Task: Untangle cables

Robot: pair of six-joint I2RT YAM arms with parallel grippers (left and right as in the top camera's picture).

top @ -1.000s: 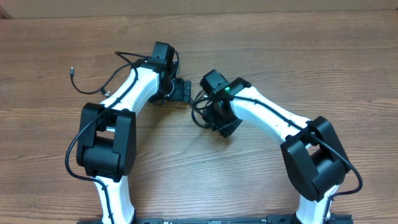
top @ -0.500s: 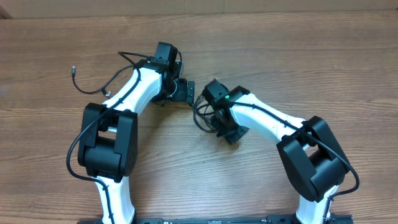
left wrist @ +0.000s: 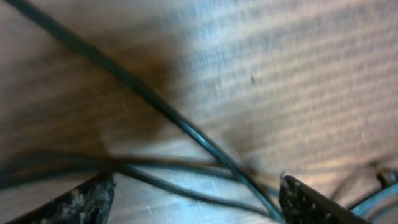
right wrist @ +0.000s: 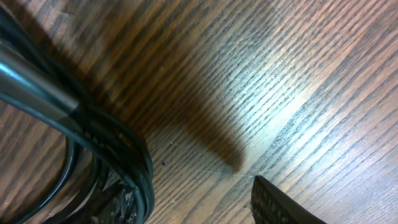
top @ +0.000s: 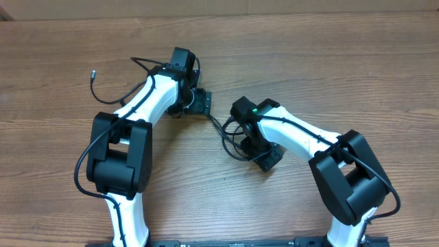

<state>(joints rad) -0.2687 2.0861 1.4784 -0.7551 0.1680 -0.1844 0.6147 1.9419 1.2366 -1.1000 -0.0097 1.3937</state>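
Now, closest to the arms' bases, the right gripper sits low over the wooden table, right of centre in the overhead view. Its wrist camera shows the two fingers apart with bare wood grain between them. One dark fingertip pokes up at the lower right of that view. The other sits at the lower left, right up against a bundle of black strands. I can't tell whether that bundle is touching the finger or only passing beside it, but nothing is clamped.

Just left of that gripper the cables lie on the table in loose loops near the middle of the overhead view, and from there a strand runs up and left.

Further back, upper left of centre, the left gripper hangs over that strand. Its jaws stand wide, one fingertip in each lower corner of the wrist view, and several thin cords cross the wood between them, blurred and ungripped.

Furthest away, toward the upper left of the overhead view, a thin cord curls out to a small silvery plug, well apart from both grippers.
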